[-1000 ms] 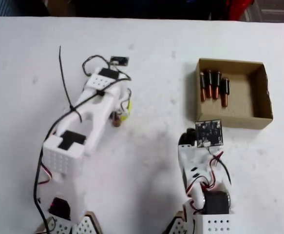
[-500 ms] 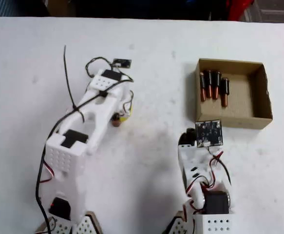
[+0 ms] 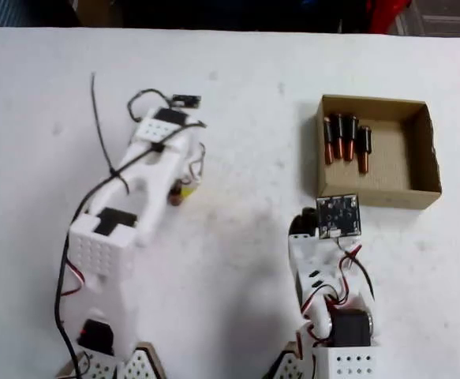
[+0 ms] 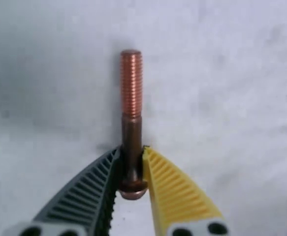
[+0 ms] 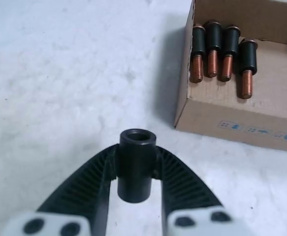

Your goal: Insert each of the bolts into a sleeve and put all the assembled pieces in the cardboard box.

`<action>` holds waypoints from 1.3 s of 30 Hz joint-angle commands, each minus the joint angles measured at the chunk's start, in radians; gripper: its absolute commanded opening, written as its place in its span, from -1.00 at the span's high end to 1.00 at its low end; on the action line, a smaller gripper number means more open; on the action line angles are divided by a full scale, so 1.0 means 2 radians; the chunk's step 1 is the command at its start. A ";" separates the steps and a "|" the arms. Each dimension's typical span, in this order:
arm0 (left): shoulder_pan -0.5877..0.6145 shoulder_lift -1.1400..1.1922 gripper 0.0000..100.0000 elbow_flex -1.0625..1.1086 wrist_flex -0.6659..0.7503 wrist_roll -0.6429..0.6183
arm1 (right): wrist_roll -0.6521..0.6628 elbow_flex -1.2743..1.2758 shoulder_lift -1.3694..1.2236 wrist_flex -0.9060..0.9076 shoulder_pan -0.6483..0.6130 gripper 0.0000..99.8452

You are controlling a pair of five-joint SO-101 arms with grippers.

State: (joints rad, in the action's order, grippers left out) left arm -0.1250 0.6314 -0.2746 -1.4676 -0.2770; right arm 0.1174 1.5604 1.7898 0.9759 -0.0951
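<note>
My left gripper (image 4: 132,162) is shut on a copper bolt (image 4: 131,113), gripping its smooth shank near the head, threaded end pointing away over the white table. In the high view the bolt (image 3: 176,197) peeks out under the left arm at centre left. My right gripper (image 5: 135,169) is shut on a black sleeve (image 5: 135,162), held upright with its bore open, close to the near wall of the cardboard box (image 5: 241,120). The box (image 3: 419,170) at the right holds several assembled bolt-and-sleeve pieces (image 3: 346,140) lying side by side.
The right arm's wrist camera board (image 3: 338,215) sits just in front of the box's near wall. Loose black cables (image 3: 102,126) trail from the left arm. The white table (image 3: 245,237) lies bare between the two arms.
The left arm has swung slightly left and back with the bolt held. The right arm has stayed still.
</note>
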 commanded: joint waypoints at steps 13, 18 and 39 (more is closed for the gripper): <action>0.060 -0.075 0.96 -0.136 -0.159 0.295 | -0.002 0.004 0.005 -0.012 0.000 0.97; 0.059 -0.195 0.96 -0.071 -0.158 0.335 | -0.002 0.004 0.005 -0.012 0.000 0.97; 0.059 -0.510 0.96 0.327 -0.068 0.478 | -0.002 0.005 0.005 -0.012 0.000 0.97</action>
State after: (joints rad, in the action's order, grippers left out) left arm -0.0038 -0.3015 0.2946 -1.6640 0.6252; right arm 0.1174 1.5773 1.7898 0.9743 -0.0951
